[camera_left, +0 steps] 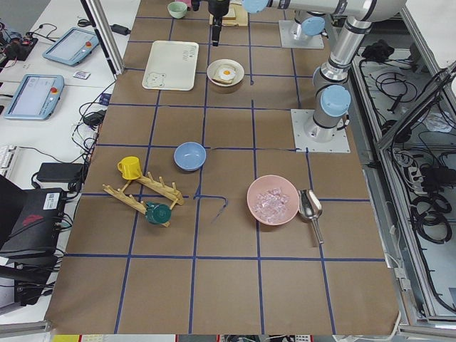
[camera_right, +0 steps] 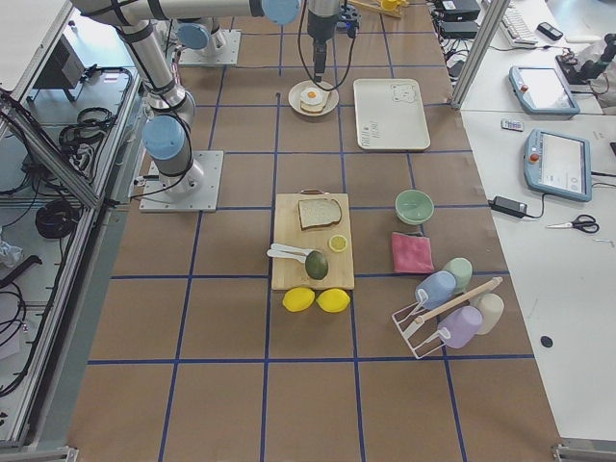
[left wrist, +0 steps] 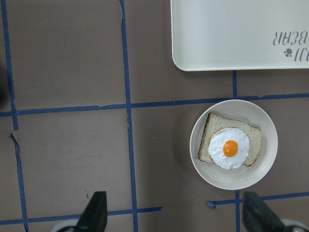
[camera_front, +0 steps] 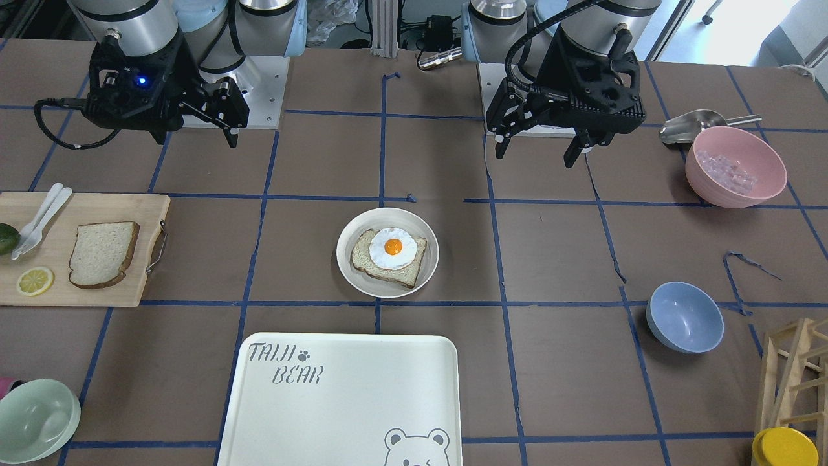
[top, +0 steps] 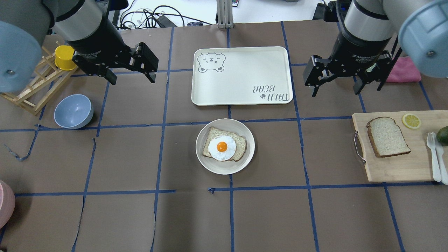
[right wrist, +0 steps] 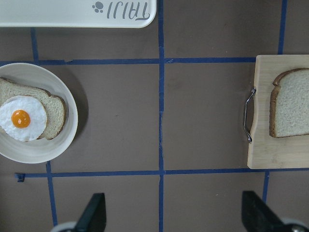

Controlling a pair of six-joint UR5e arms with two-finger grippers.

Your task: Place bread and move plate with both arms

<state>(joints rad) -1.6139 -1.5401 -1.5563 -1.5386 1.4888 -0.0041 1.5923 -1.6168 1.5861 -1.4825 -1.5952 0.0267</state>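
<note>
— Overhead exterior view, starting from the left: what is there?
— The left fingers, spread wide with nothing between them, hanging above the table. Nearer the robot sits one blue bowl, beside a wooden rack with a yellow cup on it.

— And the middle?
— One "TAIJI BEAR" tray on the far side. Just nearer the robot, not touching it, is one plate, and on it lies a slice with a fried egg.

— The right side?
— The right fingers are open just as wide and hold nothing, above bare table. Beyond them one cutting board carries the bread.

— How does it lie?
— Flat, near the board's metal handle. Its long axis runs from the far side toward the robot, slightly tilted. The domed top points away from the robot and leans toward the tray.

— Anything else on the board?
— One lemon slice, two white plastic utensils and an avocado at the view's edge.

— Surface and room?
— The table has a brown covering, gridded with blue tape. The side views show white benches with two tablet-like screens, and cables behind the robot.

— Counts?
— Two arms, one plain bread, one plate, one tray.
</note>
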